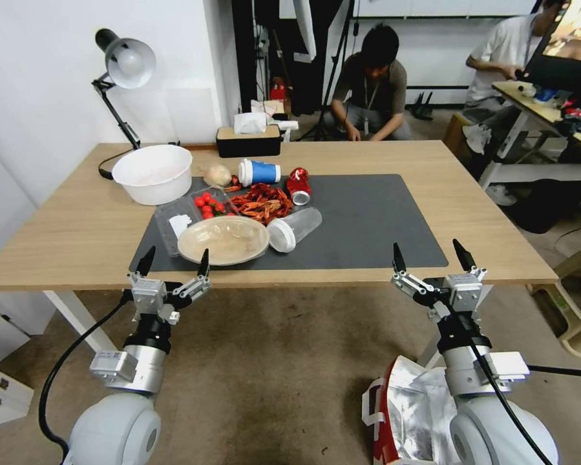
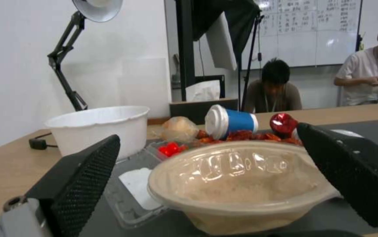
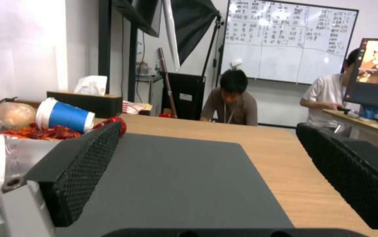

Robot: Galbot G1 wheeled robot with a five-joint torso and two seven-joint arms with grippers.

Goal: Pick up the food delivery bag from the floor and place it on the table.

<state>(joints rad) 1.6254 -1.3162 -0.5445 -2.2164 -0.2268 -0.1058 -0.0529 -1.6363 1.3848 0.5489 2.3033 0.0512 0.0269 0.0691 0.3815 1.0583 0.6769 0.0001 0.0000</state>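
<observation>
- Sitting on the carpeted floor (image 1: 271, 368) nearest the robot, the food delivery bag (image 1: 403, 413) stands open beside the right arm, foil lining showing.
- Ahead of it, the left gripper (image 1: 174, 261) and right gripper (image 1: 429, 253) hover at the near edge of the desk (image 1: 484, 213), both with jaws apart and empty.
- On the desk's dark grey mat (image 1: 368, 223) lie a lidded rice bowl (image 1: 223, 239), crayfish (image 1: 261, 201), a blue paper cup (image 1: 259, 172).
- Farther back stand a white bowl (image 1: 153, 173) and a tissue box (image 1: 248, 141).
</observation>
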